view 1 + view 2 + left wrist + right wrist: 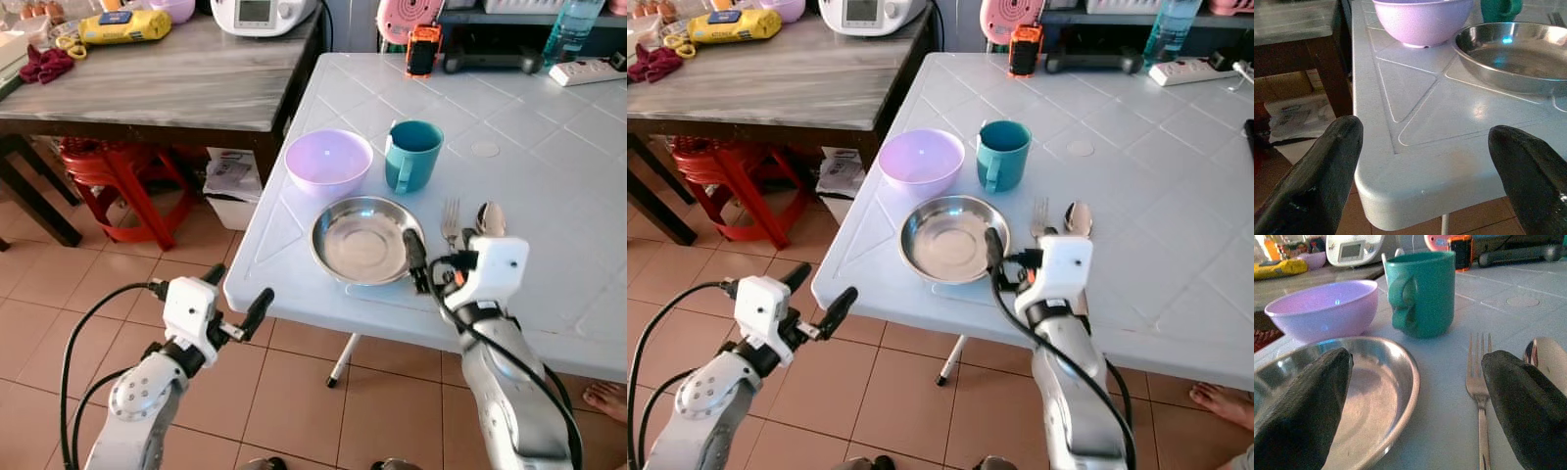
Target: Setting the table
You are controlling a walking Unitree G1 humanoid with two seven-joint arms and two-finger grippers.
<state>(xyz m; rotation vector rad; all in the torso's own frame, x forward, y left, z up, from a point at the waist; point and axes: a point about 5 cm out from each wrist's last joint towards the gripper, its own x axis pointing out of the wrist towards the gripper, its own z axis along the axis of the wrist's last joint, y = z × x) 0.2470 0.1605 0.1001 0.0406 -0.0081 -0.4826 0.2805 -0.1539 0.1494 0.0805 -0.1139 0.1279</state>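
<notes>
While the head cameras look down on the white table (pixel 549 196), the setting reads as nearly laid: steel plate (pixel 364 240) at the near edge, lilac bowl (pixel 328 162) and teal mug (pixel 411 155) just behind it, fork (pixel 451 225) and spoon (pixel 490 217) side by side to the plate's right. The right gripper (pixel 439 262) hovers low over the near edge, one finger above the plate's right rim, the other toward the fork handle; fingers spread, holding nothing. The left gripper (pixel 238 299) hangs off the table's near-left corner, above the tiled floor (pixel 294 392), also spread and empty.

Left wrist view: both fingers (pixel 1312 181) frame the table corner, bowl and plate beyond.

Right wrist view: fingers (pixel 1298 406) straddle the gap between plate rim and fork, spoon bowl beside the far finger.

Judgement: fork and spoon are light, stiff, thin and slick, lying flat on smooth plastic, so likely to skate; pinch across the handle mid-length. The plate, rigid and shallow, is best taken at its raised rim.
</notes>
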